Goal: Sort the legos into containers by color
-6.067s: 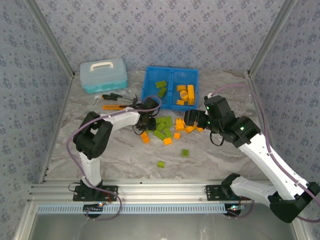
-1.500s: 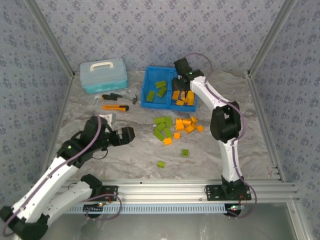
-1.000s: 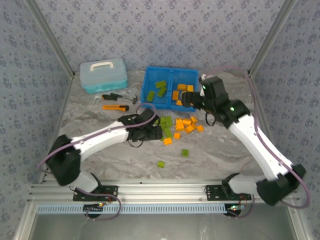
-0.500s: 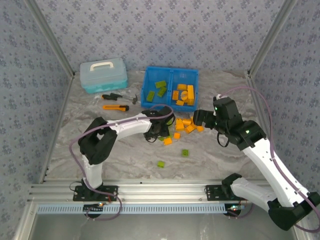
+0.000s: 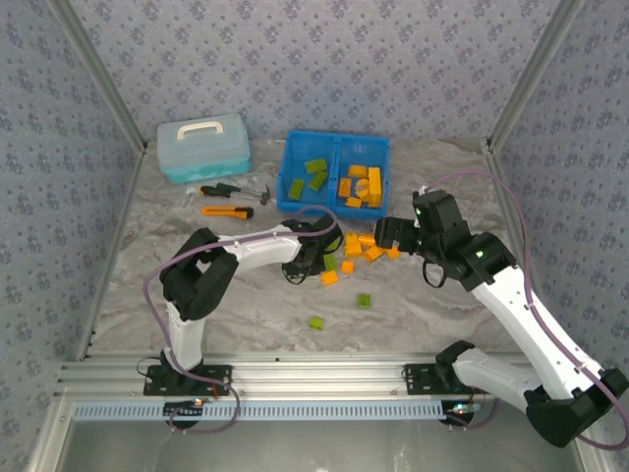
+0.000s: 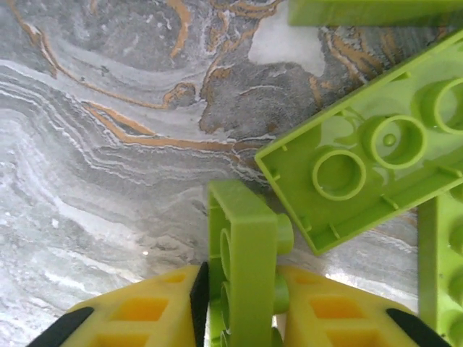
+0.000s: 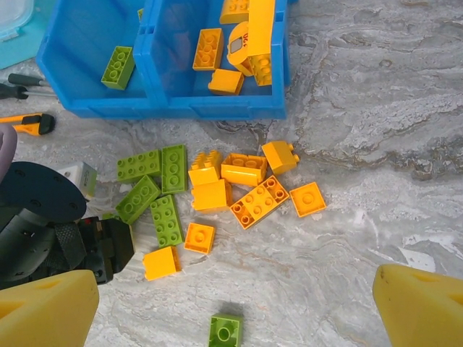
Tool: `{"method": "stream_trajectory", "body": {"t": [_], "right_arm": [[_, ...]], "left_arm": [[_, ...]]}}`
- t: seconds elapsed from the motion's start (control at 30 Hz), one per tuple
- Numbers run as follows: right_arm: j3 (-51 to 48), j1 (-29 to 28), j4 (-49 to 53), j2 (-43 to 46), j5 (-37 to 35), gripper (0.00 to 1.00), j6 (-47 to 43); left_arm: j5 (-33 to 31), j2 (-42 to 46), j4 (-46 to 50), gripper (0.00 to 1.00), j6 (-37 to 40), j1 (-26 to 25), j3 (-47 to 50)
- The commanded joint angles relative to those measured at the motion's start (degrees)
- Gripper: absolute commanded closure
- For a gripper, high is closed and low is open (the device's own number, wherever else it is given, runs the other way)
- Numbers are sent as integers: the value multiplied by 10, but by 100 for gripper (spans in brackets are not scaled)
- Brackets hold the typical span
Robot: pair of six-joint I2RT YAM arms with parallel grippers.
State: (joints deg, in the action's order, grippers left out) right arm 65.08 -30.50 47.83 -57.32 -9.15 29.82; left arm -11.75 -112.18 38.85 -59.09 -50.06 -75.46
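Our left pincer [image 6: 242, 293] is clenched on a green brick [image 6: 246, 238]. We see the brick edge-on between the two yellow fingers [image 6: 145, 314], its studs facing the right-hand finger. Its far end sits low over the marble bench [image 6: 108, 108], and we cannot tell whether it touches. Just past that pincer's tips, to the right, lies a green plate [image 6: 362, 166] with its underside up.

Our right pincer [image 7: 231, 289] hangs released, fingers spread wide above the bench. The loose heap lies ahead of it — orange bricks [image 7: 249, 184] straight ahead, green bricks [image 7: 155, 191] ahead and to the left. One lone green piece [image 7: 226, 332] sits almost directly beneath. Farther ahead stands the blue bin [image 7: 210, 108]. The compartment to that pincer's left holds a green lego [image 7: 118, 66], and the one straight ahead holds orange legos [image 7: 239, 43].
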Motion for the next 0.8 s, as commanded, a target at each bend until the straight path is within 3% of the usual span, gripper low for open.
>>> {"method": "stream_trajectory", "body": {"t": [0.0, 0.23, 0.4, 0.57, 0.77], "right_arm": [[13, -5, 1, 1, 4, 0, 15], [13, -10, 7, 6, 2, 0, 21], [17, -14, 7, 14, 2, 0, 26], [17, -15, 21, 24, -2, 0, 34], [19, -21, 38, 53, 3, 0, 52]], "left_arm": [[-27, 23, 52, 73, 2, -5, 4], [-85, 91, 103, 84, 53, -4, -56], [-122, 97, 106, 85, 157, 20, -179], [-147, -8, 120, 85, 282, 79, -380], [-104, -197, 154, 86, 337, 145, -632]]}}
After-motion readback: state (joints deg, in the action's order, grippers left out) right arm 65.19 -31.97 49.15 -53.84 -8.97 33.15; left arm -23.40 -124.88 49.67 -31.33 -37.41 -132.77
